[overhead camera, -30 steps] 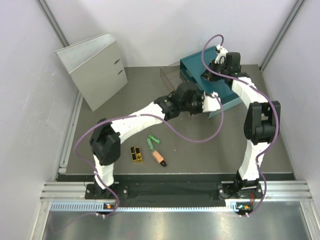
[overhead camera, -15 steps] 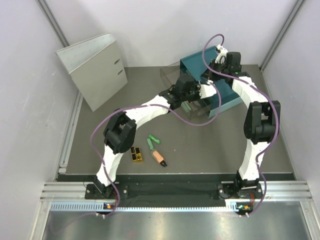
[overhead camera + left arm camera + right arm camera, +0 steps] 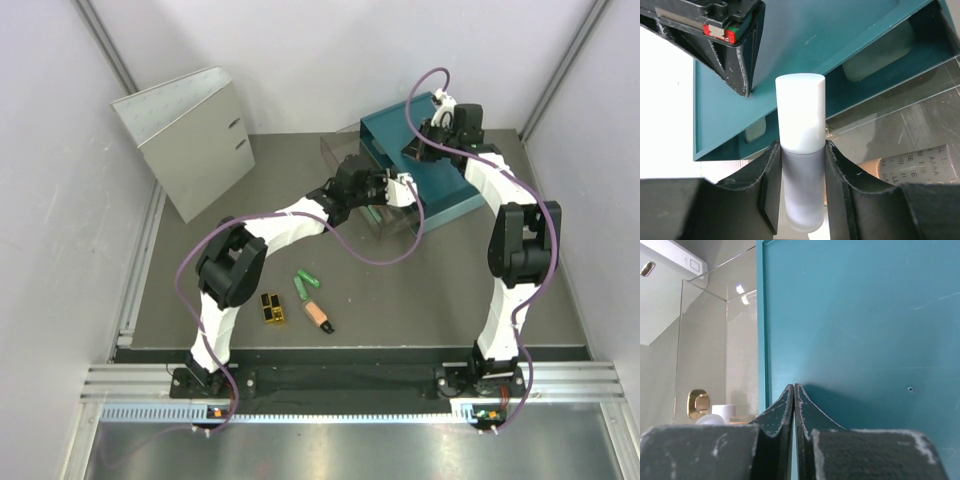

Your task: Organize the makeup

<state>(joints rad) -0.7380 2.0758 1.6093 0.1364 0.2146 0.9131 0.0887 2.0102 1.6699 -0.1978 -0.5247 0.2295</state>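
Note:
My left gripper (image 3: 800, 150) is shut on a white-lilac tube (image 3: 801, 115), which stands upright between the fingers with its white cap above them. In the top view this gripper (image 3: 403, 190) hangs over the clear plastic box (image 3: 335, 150), close to the teal drawer box (image 3: 455, 195). A peach tube with lettering (image 3: 920, 167) lies inside the clear box. My right gripper (image 3: 794, 387) is shut and empty, its tips resting on the teal box's top (image 3: 865, 315). Two green tubes (image 3: 305, 283), a peach-orange tube (image 3: 319, 316) and a gold-and-black block (image 3: 272, 308) lie on the table near the front.
A grey binder (image 3: 190, 140) stands at the back left. White walls close in both sides. The right gripper's black fingers (image 3: 746, 60) show just above the teal box in the left wrist view. A gold-coloured piece (image 3: 699, 402) shows through the clear box wall.
My left arm has swung back and leftward with the white-lilac tube, bringing it over the clear box. The right arm has stayed on the teal box.

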